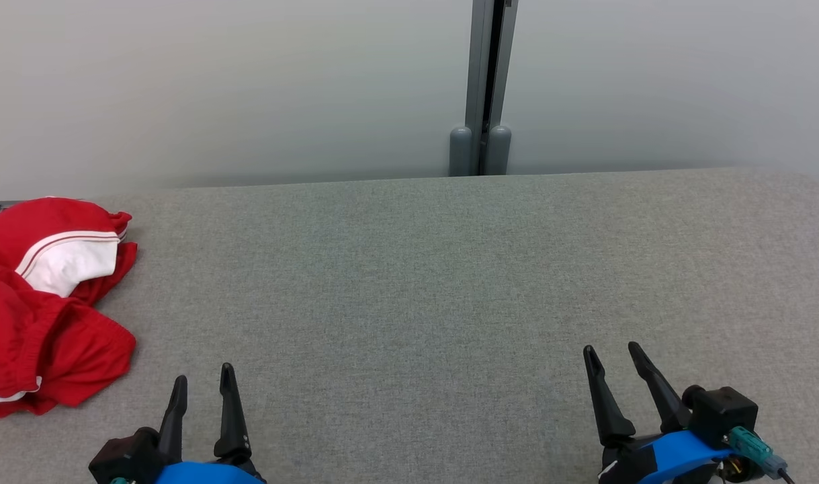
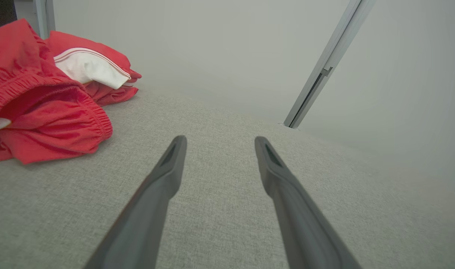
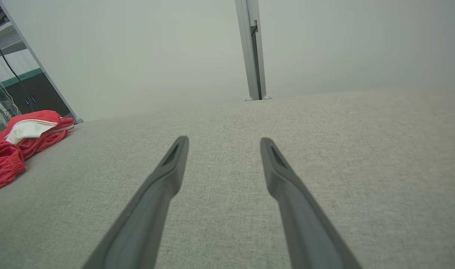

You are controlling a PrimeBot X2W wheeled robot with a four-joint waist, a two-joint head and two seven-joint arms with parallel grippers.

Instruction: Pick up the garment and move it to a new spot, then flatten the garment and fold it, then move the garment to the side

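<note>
Closest to us, our left gripper [image 1: 203,374] hangs low over the table [image 1: 409,282], which is covered with grey cloth. Its two dark fingers are spread apart and there is nothing between them. Our right gripper [image 1: 611,348] is well apart from it on the other side, also with the fingers spread and holding nothing. Between the two there is only the bare grey surface.

A little farther, to the left of the left gripper, lies the garment [image 1: 46,316]. It is crumpled in a heap at the left edge of the table, and a part of it goes out of the head view. It is red, with a white panel [image 1: 70,265] and thin white stripes. In the left wrist view we see a gathered elastic edge [image 2: 96,119] on the side that is nearest to our fingers.

We judge the garment to be light, soft and limp, and not fragile. When we lift it, it will probably sag and open, and a pinch in the middle of the heap may take several layers together. The gathered elastic edge seems the best place to take hold, because it is thicker and gives the fingers something firm. For the flattening, we would want one gripper at each end of this same edge.

Farthest away stand the pale wall [image 1: 248,87] and a grey post [image 1: 488,87].
</note>
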